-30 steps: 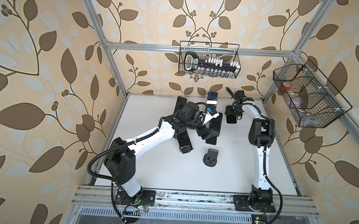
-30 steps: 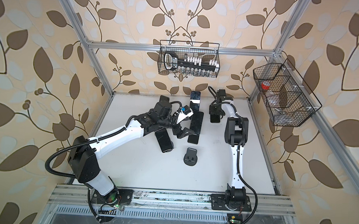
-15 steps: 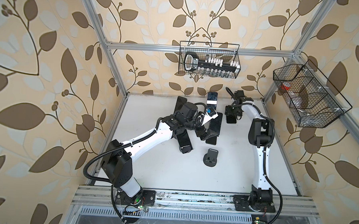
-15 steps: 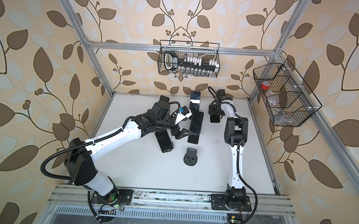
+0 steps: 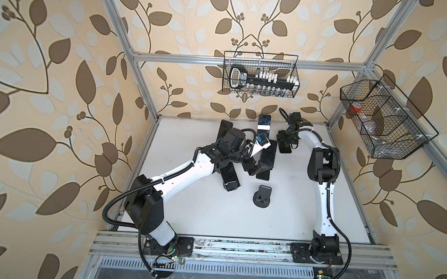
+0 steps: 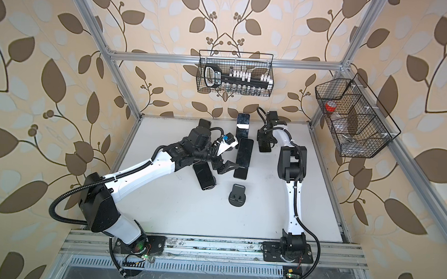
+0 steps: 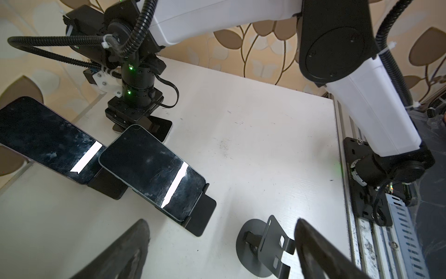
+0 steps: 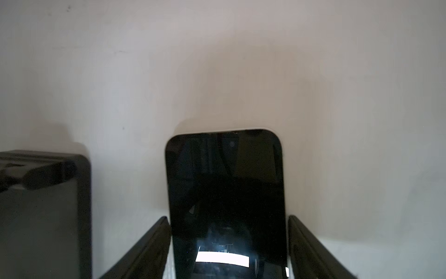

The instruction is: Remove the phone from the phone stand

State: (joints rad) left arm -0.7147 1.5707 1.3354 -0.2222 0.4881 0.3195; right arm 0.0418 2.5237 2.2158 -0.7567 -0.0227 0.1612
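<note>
L gripper [image 7: 222, 222]: jaws wide, holding nothing, above table [image 7: 265, 145] beside round stand [image 7: 263, 244]. Phone [image 7: 154, 169] leans on its phone stand [image 7: 202, 212] just behind round stand. R gripper [image 8: 228, 217] farther back, jaws part open, straddling 2nd phone [image 8: 226, 181] lying flat; gripped or not, can't tell.

Leaf-patterned wallpaper [image 5: 50, 111] surrounds the white, aluminium-framed table [image 5: 201, 209].

The tabletop [image 5: 201, 217] is coloured white, the phone [image 5: 268, 157] and phone stand [image 5: 262, 196] black. The walls [image 5: 50, 111] are papered beige, patterned with brown leaves.
</note>
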